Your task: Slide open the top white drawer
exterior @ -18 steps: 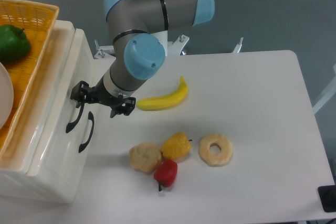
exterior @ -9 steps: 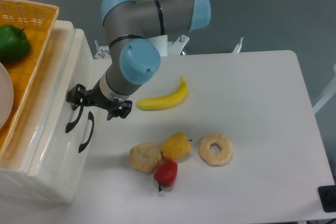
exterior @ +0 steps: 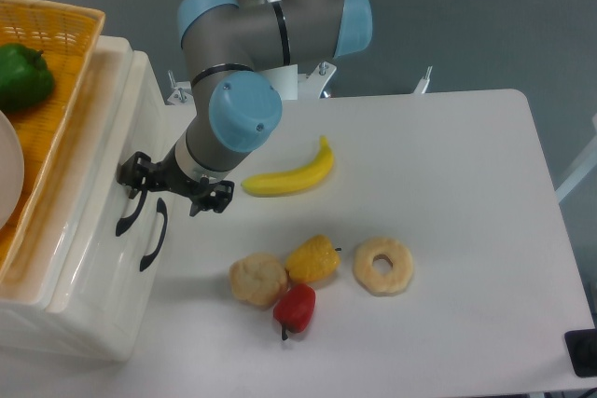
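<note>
Gripper at the top white drawer handle (grip state unclear); table with banana, bun, peppers and ring beyond front panel.

Tight at the drawer front, open on the far side

The end effector crowds the top drawer's handle; the banana lies just beside it, the bun and peppers near, while the table beyond the ring lies bare.
</note>
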